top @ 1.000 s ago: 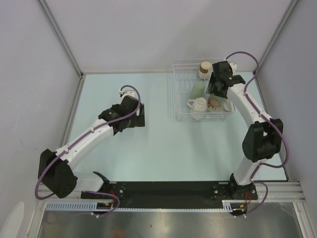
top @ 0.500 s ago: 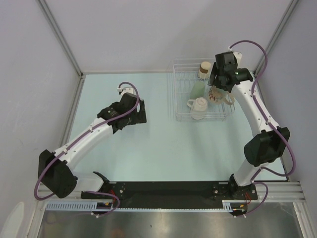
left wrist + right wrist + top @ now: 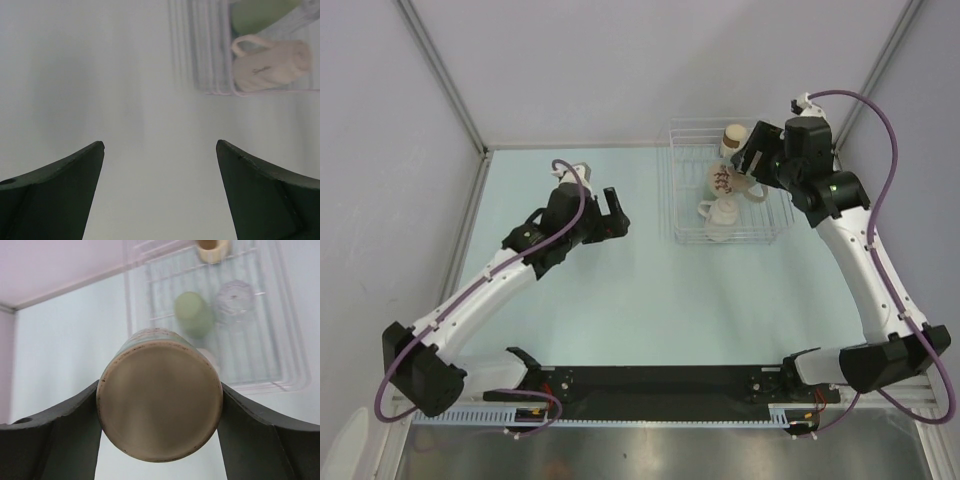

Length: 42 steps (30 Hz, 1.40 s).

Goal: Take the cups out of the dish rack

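Note:
My right gripper (image 3: pixel 736 174) is shut on the cream cup with dark print (image 3: pixel 722 180) and holds it lifted above the white wire dish rack (image 3: pixel 676 205). In the right wrist view the cup's tan base (image 3: pixel 160 410) fills the space between my fingers. Below it in the rack lie a pale green cup (image 3: pixel 194 314), a clear glass (image 3: pixel 235 297) and a tan brown-topped cup (image 3: pixel 733 138). A white handled cup (image 3: pixel 720 215) stands upside down at the rack's near edge and also shows in the left wrist view (image 3: pixel 270 70). My left gripper (image 3: pixel 616 214) is open and empty, left of the rack.
The rack stands at the table's far right, near the back wall and the right wall. Bare pale-blue table (image 3: pixel 650 300) lies in front of the rack and around the left gripper. The rack's corner (image 3: pixel 200 55) is ahead of the left gripper, to the right.
My right gripper has lifted the cream cup up out of the rack and carried it left. My left arm has swung right, toward the rack.

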Each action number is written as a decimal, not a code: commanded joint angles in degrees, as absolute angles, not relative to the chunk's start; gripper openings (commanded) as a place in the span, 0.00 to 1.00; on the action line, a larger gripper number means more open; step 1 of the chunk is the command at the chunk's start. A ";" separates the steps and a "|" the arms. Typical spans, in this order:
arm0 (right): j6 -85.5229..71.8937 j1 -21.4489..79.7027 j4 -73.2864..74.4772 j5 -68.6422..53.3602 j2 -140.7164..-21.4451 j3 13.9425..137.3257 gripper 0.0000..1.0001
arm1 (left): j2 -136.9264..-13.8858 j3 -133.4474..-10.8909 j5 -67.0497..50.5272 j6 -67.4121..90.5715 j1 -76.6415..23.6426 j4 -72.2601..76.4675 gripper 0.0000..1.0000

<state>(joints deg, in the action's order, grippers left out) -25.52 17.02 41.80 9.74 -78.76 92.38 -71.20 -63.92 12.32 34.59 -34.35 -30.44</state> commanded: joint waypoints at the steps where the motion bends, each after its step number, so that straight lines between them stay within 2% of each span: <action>1: -31.63 16.61 25.32 -2.98 -74.36 90.19 0.00 | -64.17 -60.83 3.61 38.49 -34.63 -16.73 1.00; 7: -40.59 11.79 12.77 -17.29 -69.18 77.80 0.00 | -61.70 -56.43 -6.39 43.23 -34.63 -2.59 1.00; 10: -49.72 8.36 1.00 -26.87 -66.71 68.84 0.00 | -61.70 -54.32 -9.57 46.92 -34.54 4.54 1.00; 14: -67.35 4.66 -24.39 -37.15 -64.78 58.47 0.00 | -61.44 -51.42 -13.27 50.79 -33.32 10.71 1.00; 16: -72.40 4.13 -36.13 -38.75 -65.12 53.89 0.00 | -60.65 -48.53 -14.58 53.69 -32.44 15.00 1.00; 22: -84.37 4.48 -53.50 -41.13 -67.76 48.08 0.00 | -59.06 -41.40 -21.53 60.11 -28.92 26.00 1.00; 33: -77.44 11.59 -46.68 -41.66 -67.06 46.59 0.00 | -59.50 -45.17 -24.34 58.01 -27.42 24.96 1.00; 42: -76.29 12.65 -45.53 -41.75 -67.06 44.83 0.00 | -59.50 -46.84 -23.38 57.74 -27.25 24.87 1.00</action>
